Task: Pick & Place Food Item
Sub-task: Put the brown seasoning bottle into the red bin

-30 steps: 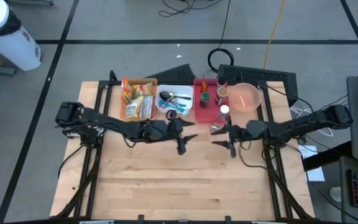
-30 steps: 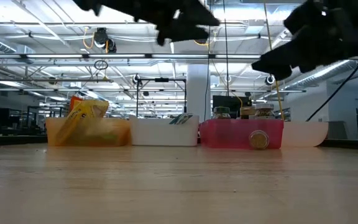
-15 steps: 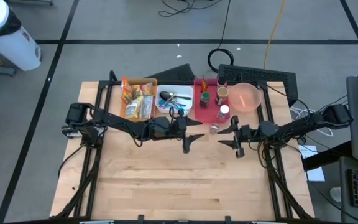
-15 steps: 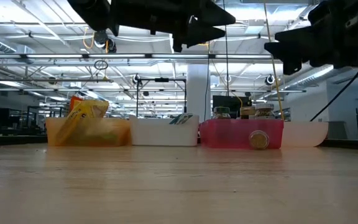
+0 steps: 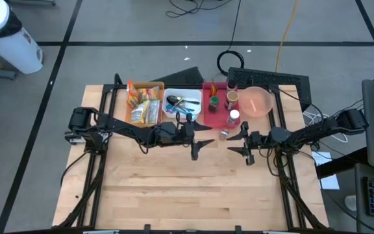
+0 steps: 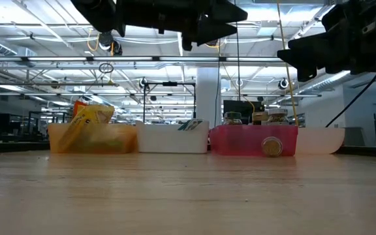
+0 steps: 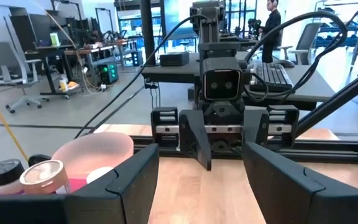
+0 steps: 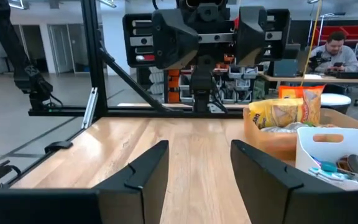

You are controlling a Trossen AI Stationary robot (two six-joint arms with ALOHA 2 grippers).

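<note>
Both arms mid-table, jaws apart, facing; near table (image 5: 174,195) bare.

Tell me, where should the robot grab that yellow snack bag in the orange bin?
Probably by its upper edge, coming down from above. The yellow snack bag stands above the rim of the orange bin, so its top is exposed while the walls block its sides. The left gripper, open over bare table, is on that side; the right gripper, also open, waits farther off.

Bare surface (image 5: 174,188) lies open below and between my 2 end effectors. Along the far edge, 3 bins (image 5: 180,107) and a pink bowl (image 5: 257,102) stand side by side, blocking passage there.
</note>
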